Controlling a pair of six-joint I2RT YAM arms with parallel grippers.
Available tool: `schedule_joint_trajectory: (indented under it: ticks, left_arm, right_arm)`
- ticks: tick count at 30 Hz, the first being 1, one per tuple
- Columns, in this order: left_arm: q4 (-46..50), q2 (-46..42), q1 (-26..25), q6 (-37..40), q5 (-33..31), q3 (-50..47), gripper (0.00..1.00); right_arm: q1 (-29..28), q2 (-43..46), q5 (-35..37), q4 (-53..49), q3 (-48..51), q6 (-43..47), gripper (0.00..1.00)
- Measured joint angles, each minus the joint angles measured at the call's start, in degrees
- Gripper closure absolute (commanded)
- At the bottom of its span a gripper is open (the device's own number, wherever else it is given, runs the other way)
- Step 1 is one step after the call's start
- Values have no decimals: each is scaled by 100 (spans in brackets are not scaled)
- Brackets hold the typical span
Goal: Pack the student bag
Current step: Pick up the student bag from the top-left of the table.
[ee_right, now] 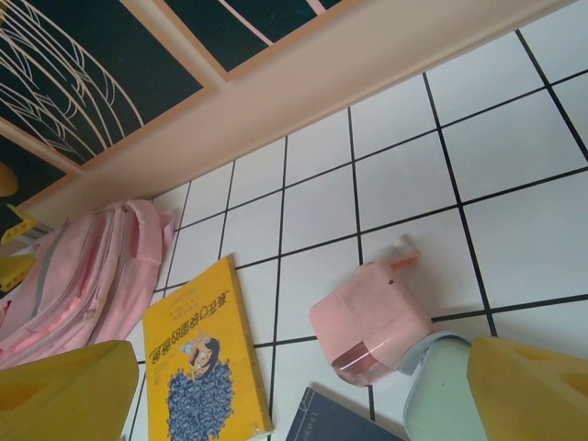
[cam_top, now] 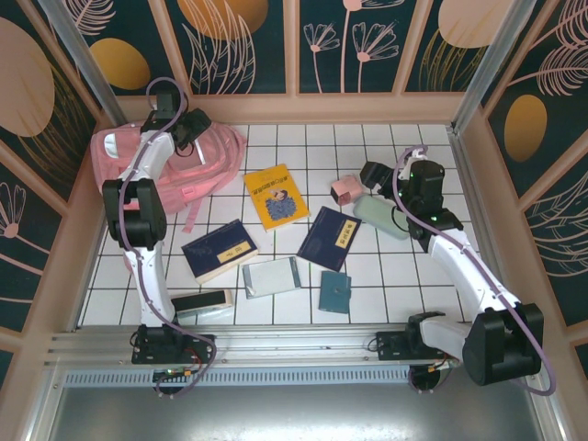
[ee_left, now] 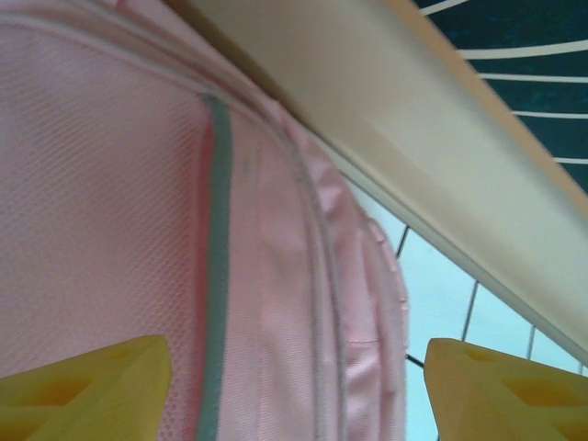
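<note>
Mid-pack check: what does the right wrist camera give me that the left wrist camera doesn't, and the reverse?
Right wrist, not left: a yellow paperback book, a small pink plastic box, a pale green case and a dark blue book's corner. Left wrist, not right: a close-up of pink mesh with a grey-green stripe. Both: the large pink fabric student bag, cream wall rail, white tiled table, plus the open left gripper or right gripper.
</note>
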State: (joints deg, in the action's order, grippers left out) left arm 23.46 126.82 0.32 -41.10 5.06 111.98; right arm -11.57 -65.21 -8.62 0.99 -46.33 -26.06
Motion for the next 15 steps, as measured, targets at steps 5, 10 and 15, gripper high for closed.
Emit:
schedule_joint_trajectory:
  ticks: [5,10,15]
  left_arm:
    - [103,33,0,-70,-109,-2,32]
    - [55,118,0,-109,17,-2,41]
    - [-98,273,0,-116,317,0,53]
  right_arm:
    - [0,-26,-2,0,0,2,7]
    - [0,-83,-4,2,2,2,9]
    - [0,-140,-4,-15,2,2,10]
